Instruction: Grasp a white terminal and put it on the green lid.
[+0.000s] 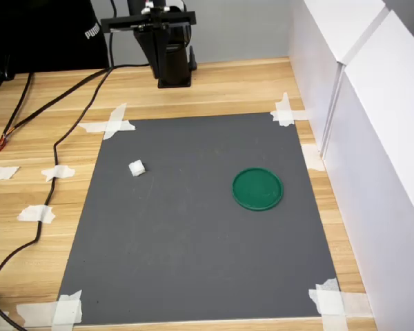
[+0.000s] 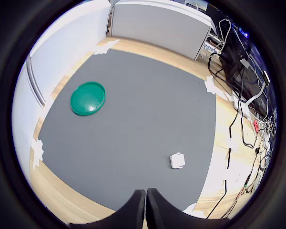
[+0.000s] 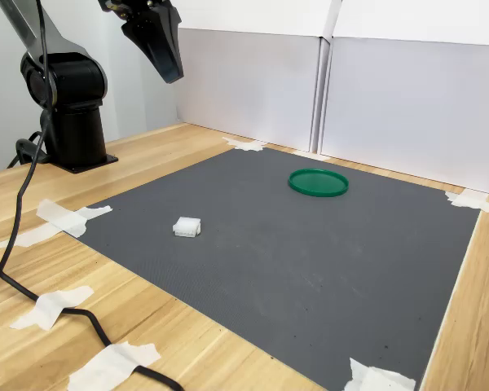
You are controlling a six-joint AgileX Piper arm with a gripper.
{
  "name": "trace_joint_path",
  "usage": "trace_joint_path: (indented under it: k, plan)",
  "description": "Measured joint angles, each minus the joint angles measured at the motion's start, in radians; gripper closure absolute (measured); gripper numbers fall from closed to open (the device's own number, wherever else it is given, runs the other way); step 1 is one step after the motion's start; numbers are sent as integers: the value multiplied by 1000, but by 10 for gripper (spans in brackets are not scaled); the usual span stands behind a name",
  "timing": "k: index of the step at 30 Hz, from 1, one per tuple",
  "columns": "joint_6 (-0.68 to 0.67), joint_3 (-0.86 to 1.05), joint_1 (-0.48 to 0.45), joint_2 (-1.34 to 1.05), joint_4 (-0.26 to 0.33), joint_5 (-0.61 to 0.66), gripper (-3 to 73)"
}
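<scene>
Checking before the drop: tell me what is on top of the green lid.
Nothing: the green lid shows bare in all views. The white terminal sits apart on the grey mat. Beneath the lid is hidden.

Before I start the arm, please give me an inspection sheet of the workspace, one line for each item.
Surface: dark grey mat taped at its corners to a wooden table.
Job's things: white terminal lies on the mat, apart from the green lid; the lid is bare.
Clutter: loose tape pieces on the wood at the first exterior view's left.
Grippers: gripper raised high above the table, jaws together, holding nothing.
Cables: black cable runs across the wood beside the mat.
Surroundings: white panels wall two sides; arm base stands past the mat's far edge in the first exterior view.
</scene>
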Motion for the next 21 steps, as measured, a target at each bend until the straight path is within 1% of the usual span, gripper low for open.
trace_joint_path:
  k: [2, 4, 6, 8, 9, 12, 16, 19, 21]
  plan:
    - [-73, -19, -55, 36, 23, 19, 695]
    - [-184, -34, -118, 63, 70, 44, 667]
    - [-296, -49, -184, 93, 114, 82, 623]
    - [-395, -60, -230, 118, 149, 122, 552]
    - [-426, -65, -251, 131, 155, 140, 508]
    - [-473, -72, -293, 156, 161, 154, 347]
    - [-513, -90, -312, 183, 142, 154, 140]
    - [-524, -118, -312, 219, 130, 158, 29]
    - [-532, -149, -312, 245, 128, 177, -2]
